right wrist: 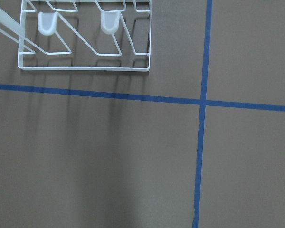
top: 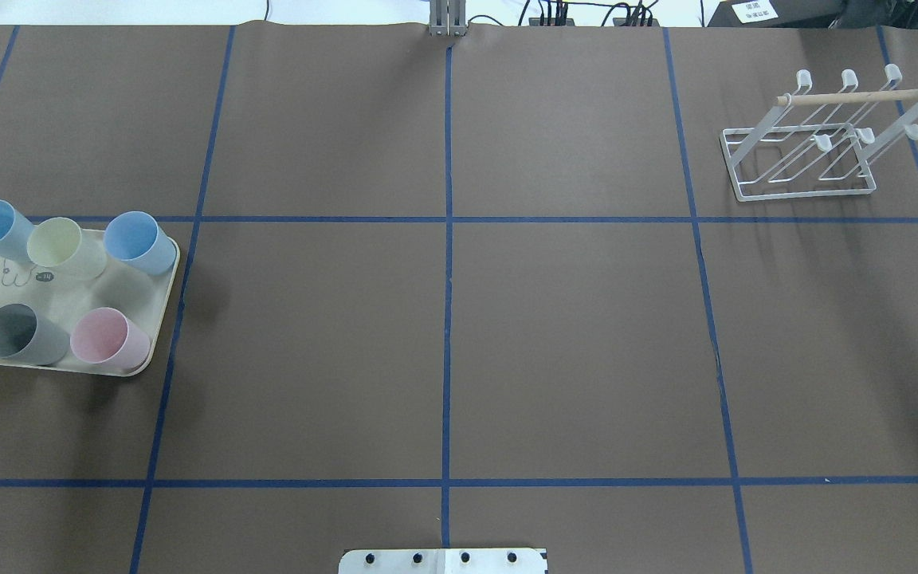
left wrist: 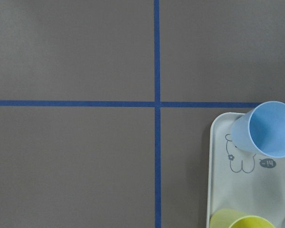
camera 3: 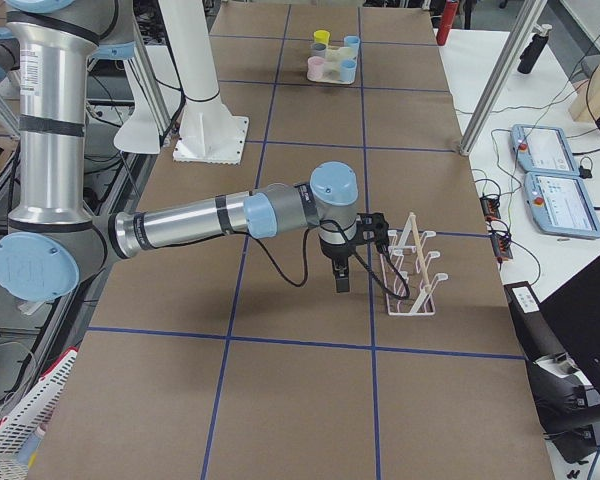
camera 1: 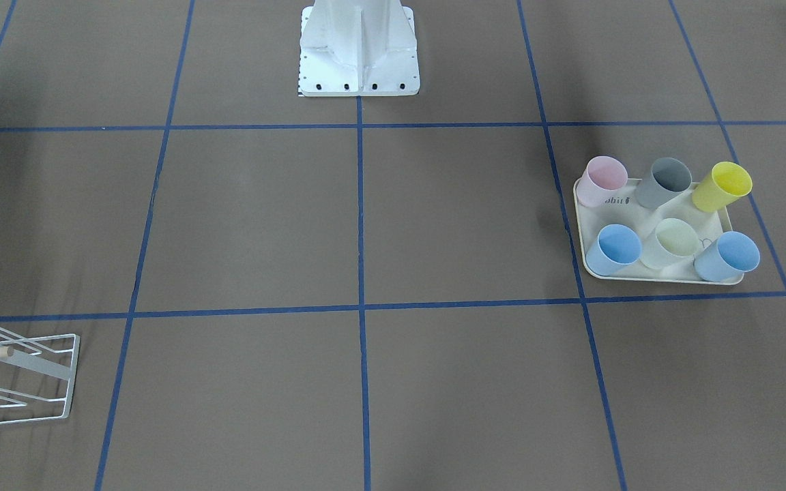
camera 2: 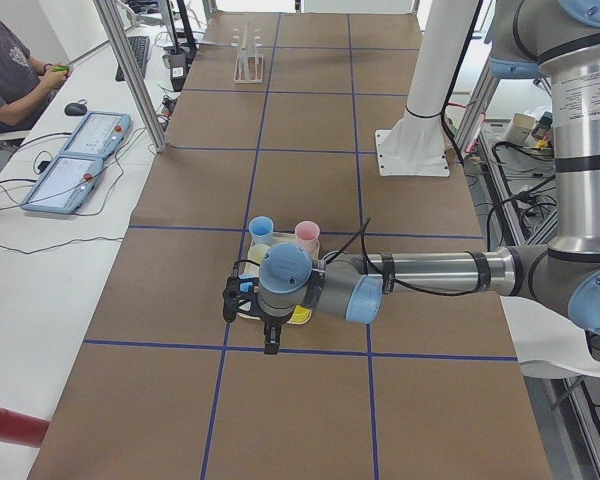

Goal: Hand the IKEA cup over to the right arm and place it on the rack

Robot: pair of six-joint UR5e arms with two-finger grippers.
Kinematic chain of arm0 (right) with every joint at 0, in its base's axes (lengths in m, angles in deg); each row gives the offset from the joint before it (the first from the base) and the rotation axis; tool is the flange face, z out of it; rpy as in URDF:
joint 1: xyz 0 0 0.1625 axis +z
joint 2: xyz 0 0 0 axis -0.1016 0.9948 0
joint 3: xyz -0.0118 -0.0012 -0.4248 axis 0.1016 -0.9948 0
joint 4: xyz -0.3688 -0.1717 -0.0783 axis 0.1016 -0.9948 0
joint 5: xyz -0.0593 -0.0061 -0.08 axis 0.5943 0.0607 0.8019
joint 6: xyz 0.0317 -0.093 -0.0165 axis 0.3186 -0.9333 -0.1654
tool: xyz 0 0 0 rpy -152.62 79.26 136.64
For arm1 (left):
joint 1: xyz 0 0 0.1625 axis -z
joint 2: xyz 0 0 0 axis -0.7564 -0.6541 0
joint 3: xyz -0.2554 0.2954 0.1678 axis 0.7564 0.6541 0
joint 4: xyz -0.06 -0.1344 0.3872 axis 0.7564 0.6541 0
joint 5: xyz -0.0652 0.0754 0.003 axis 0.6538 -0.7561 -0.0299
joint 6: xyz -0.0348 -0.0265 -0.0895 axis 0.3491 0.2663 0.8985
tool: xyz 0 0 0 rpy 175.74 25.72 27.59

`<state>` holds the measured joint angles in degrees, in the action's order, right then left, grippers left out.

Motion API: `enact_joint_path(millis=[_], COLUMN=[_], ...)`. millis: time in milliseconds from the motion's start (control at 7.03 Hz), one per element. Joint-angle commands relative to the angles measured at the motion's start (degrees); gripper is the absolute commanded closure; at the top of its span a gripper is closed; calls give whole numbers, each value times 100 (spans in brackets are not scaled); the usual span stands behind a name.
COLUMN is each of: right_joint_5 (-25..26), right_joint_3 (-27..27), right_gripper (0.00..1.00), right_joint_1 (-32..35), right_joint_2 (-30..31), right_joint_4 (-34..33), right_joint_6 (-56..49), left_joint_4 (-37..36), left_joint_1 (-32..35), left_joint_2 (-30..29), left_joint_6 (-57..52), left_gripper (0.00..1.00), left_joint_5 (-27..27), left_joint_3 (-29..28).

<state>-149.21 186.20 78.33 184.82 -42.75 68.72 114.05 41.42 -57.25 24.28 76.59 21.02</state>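
Left gripper was held pointing down above the table near the cream tray. It was shown only in a side view, so whether its jaws were apart or together could not be told. Six cups were stood upright on the tray, mouths up and close together. A pink cup was set at the corner nearest the table's middle. No cup was gripped, so the step in hand was judged to be the approach and first pick.

For a clean pick, an outer cup such as the pink one is recommended, so that its neighbours are not knocked. One wall should be pinched from above with moderate force, as the thin plastic is expected to flex. Enough of the body should be left exposed for the second grip. The handover is best made over the table's middle, and release should be delayed until the receiving hold is confirmed.

At the right, the white wire rack with its wooden dowel was seen with bare prongs. The right gripper was held pointing down just beside it, and its jaw state likewise could not be told. The cup should be inverted onto a slanted prong.
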Motion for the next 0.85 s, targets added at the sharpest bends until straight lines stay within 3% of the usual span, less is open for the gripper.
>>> enact_joint_path(millis=[0,711], right_joint_5=[-142,-143], right_joint_3=[-15,-280], right_gripper=[0,0], right_joint_1=[-5,-207], right_joint_2=[131,123], right_joint_4=[-38,393], right_joint_6=[-2,42], left_joint_4=[-44,1484], left_joint_1=[5,-13], left_joint_2=[165,861], left_joint_6=[0,26], left_gripper=[0,0], left_joint_5=[82,99], left_joint_3=[158,-77])
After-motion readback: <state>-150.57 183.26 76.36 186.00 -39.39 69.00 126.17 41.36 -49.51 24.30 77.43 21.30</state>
